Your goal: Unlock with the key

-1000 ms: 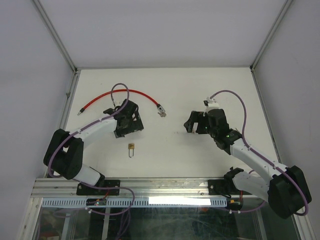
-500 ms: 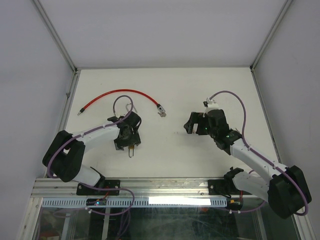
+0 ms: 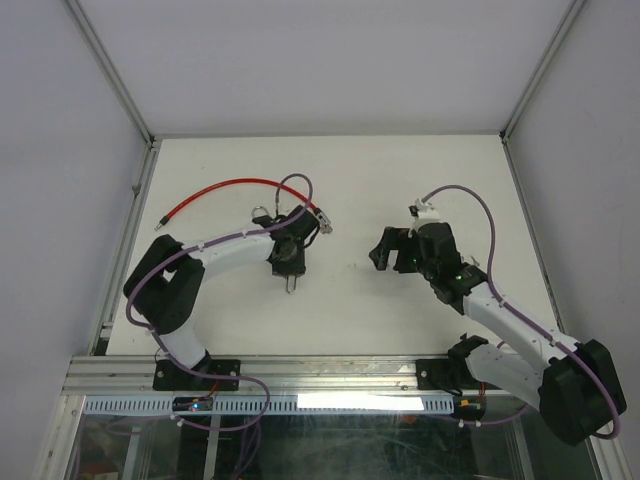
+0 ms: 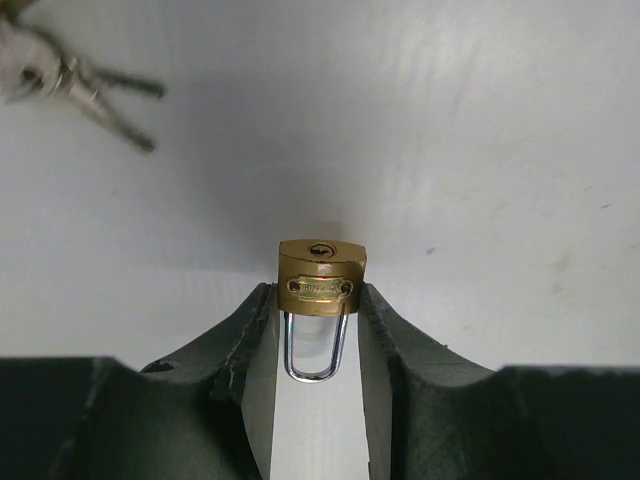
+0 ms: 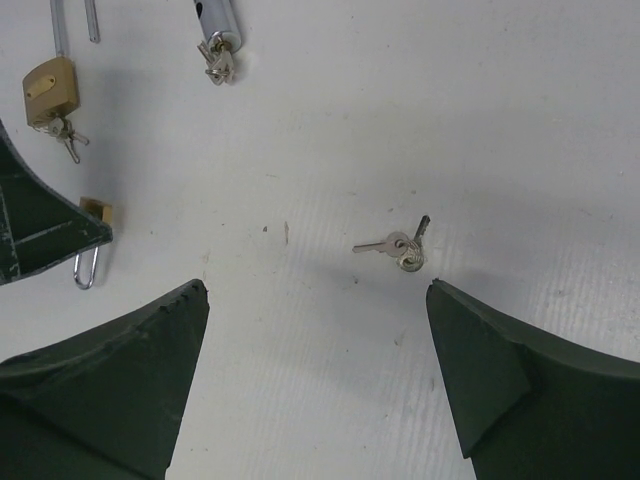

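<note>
The left gripper (image 4: pixel 318 296) pinches the padlock (image 4: pixel 320 272) by its brass sides, shackle between the fingers, left of the table's (image 3: pixel 400 170) middle, while the keys (image 5: pixel 400 247) lie further right, just beyond the wide-spread right gripper (image 5: pixel 315 290).

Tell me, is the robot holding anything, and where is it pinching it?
The left tool pinches the small brass padlock by the two sides of its body, silver shackle pointing back between the fingers. The right tool is open and holds nothing.
</note>
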Available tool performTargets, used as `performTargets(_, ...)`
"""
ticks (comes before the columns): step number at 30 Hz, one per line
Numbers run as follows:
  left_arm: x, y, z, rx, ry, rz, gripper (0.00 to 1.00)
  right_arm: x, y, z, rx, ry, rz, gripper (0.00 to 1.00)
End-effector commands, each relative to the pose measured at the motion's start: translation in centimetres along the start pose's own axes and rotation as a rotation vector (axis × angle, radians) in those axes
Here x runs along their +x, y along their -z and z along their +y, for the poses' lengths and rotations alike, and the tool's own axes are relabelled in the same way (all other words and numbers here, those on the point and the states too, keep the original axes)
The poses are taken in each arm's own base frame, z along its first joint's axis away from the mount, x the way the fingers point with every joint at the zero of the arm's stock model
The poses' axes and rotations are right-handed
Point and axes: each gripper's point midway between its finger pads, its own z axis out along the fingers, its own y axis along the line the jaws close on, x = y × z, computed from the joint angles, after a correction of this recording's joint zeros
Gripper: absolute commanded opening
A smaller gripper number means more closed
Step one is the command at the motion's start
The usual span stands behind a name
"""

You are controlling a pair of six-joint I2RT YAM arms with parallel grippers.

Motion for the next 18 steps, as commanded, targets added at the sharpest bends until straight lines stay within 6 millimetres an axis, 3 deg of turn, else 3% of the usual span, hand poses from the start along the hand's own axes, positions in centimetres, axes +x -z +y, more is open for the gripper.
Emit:
performTargets(1, -4.9, 0.3, -5.4, 0.132, -0.136, -0.131, 0.28, -1.3, 0.6, 0.3, -0.014, -0.005, -0.065, 0.93)
performTargets(7, -5.4, -0.9, -9.7, 0.201, -0.297, -0.127, 0.33, -1.1, 0.8, 0.2, -0.009, -0.001, -0.054, 0.94)
performTargets(14, -5.2, -2.2, -9.4, 0.152, -0.321, -0.123, 0.5, -1.0, 0.7, 0.2, -0.011, -0.011, -0.053, 0.94)
performTargets(18, -5.0, -1.5, -8.9, 0.127, -0.32, -0.121, 0.72, -0.8, 0.5, 0.2, -0.013, -0.013, -0.038, 0.94)
